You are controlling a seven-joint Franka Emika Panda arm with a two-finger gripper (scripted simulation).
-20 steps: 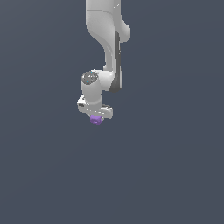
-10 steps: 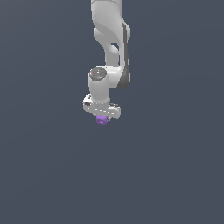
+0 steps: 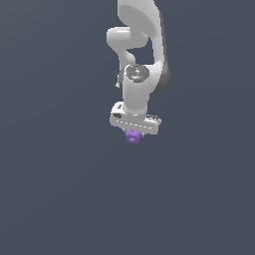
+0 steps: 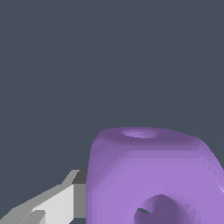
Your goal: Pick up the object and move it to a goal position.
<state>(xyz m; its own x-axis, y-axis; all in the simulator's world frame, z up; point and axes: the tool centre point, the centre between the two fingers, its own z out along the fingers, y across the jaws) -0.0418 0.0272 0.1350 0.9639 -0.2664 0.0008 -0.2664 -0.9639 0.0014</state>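
The object (image 3: 132, 137) is a small purple knobbly block with darker dimples, hanging just under the white gripper (image 3: 133, 133) in the middle of the exterior view. The gripper is shut on it. In the wrist view the object (image 4: 151, 179) fills the near part of the picture, with one dimple on its face and one on its far side. One grey-white finger (image 4: 57, 203) presses against its side; the other finger is hidden behind the block. The white arm (image 3: 142, 55) rises above the gripper.
A plain dark grey-blue surface (image 3: 60, 189) lies all around and below the arm. No other objects or edges show in either view.
The gripper, still holding the purple block, has drifted toward the exterior view's right, and the arm has turned a little with it.
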